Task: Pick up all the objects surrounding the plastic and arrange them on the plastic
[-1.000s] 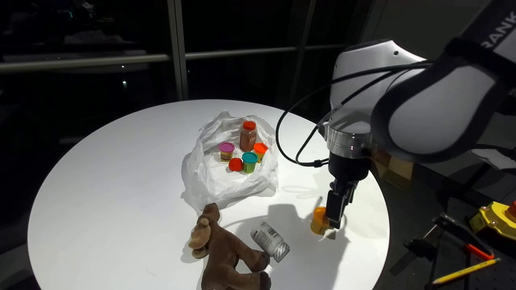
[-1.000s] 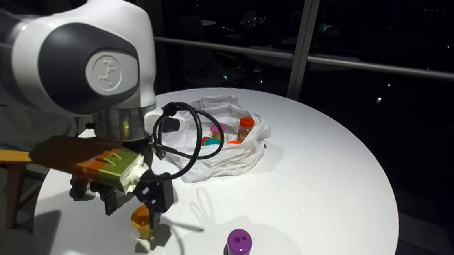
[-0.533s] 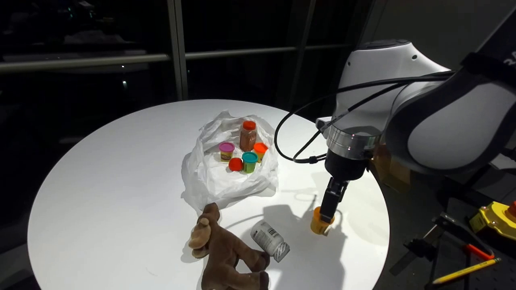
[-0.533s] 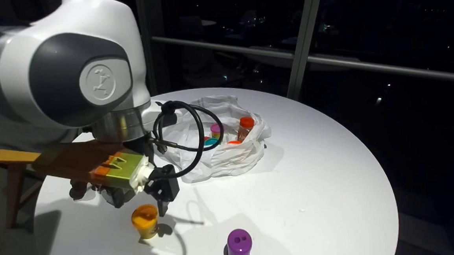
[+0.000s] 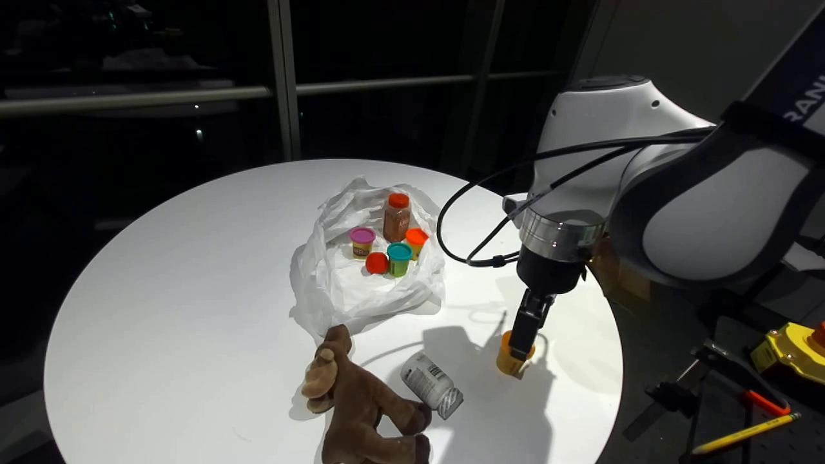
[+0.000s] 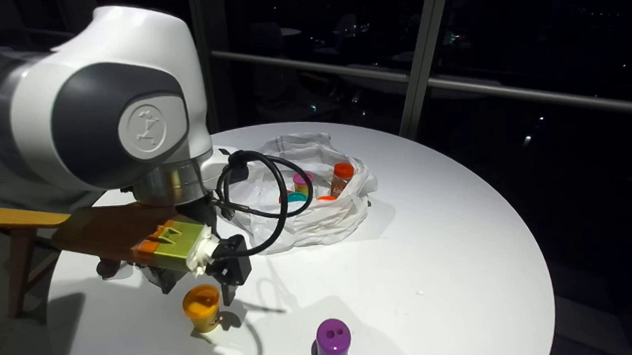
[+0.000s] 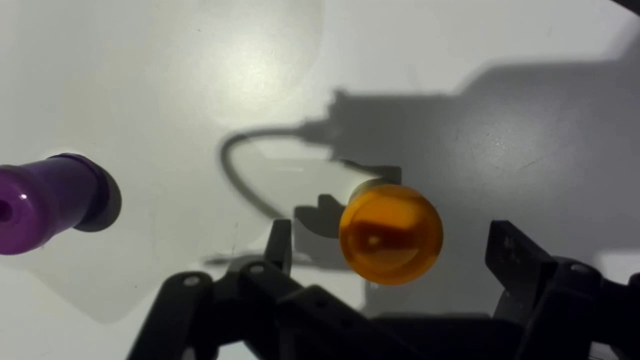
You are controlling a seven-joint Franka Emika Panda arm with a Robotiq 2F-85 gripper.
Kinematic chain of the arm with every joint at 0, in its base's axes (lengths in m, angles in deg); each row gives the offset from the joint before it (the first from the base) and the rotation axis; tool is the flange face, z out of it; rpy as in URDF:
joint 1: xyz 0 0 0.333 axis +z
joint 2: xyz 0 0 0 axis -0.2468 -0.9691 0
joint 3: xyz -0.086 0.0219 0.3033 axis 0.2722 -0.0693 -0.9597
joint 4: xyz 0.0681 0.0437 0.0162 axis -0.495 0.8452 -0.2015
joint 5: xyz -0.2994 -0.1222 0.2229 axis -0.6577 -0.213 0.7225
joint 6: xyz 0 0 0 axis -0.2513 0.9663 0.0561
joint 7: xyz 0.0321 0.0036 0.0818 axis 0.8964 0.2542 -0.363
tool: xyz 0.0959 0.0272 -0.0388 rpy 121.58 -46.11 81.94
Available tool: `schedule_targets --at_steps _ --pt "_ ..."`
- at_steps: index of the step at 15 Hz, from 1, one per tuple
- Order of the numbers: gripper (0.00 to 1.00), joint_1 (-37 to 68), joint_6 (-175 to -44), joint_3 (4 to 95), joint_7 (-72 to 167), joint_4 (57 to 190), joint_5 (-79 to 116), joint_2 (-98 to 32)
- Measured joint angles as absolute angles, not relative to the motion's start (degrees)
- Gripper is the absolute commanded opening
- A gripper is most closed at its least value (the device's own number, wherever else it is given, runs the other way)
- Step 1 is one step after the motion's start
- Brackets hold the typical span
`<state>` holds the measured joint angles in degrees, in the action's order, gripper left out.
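On the round white desk [image 5: 161, 290], the hand [image 5: 517, 355] hides one part of an orange tub [image 5: 505, 362]. A pill bottle [image 5: 427, 381] lies beside the brown plush animal [image 5: 356, 398]. Inside the wrinkled plastic bag [image 5: 314, 277] stand a red-capped jar [image 5: 396, 224] and three tubs [image 5: 398, 261].

"RAN" on robot arm [image 5: 715, 212], print on grey bottle [image 5: 429, 383] illegible

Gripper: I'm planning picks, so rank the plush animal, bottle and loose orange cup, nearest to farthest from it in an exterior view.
1. Loose orange cup, right at the gripper.
2. Bottle, lying left of the cup in that view.
3. Plush animal, farther left.
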<state>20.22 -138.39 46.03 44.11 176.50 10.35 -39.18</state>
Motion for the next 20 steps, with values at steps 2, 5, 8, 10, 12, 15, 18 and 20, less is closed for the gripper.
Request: schedule_targets --at_steps 2,5,8,10,12,15,18,20 --pt "1.0 20.11 -138.44 46.03 43.83 175.92 10.44 -40.02" --pt "1.0 19.77 -138.44 45.94 43.19 174.91 10.83 -41.42" --pt "0.99 19.16 -138.44 45.58 42.18 173.83 11.27 -43.22" --pt "0.74 19.12 -138.43 45.46 41.84 173.15 11.31 -44.5" --pt "0.61 19.12 -138.43 45.24 41.73 172.49 11.31 -45.74" --pt "0.37 19.15 -138.46 44.9 41.72 171.6 11.31 -46.93" --pt "0.23 19.5 -138.51 45.0 41.77 171.08 11.31 -46.94" --pt "0.23 19.81 -138.5 45.22 42.04 170.86 11.31 -46.6"
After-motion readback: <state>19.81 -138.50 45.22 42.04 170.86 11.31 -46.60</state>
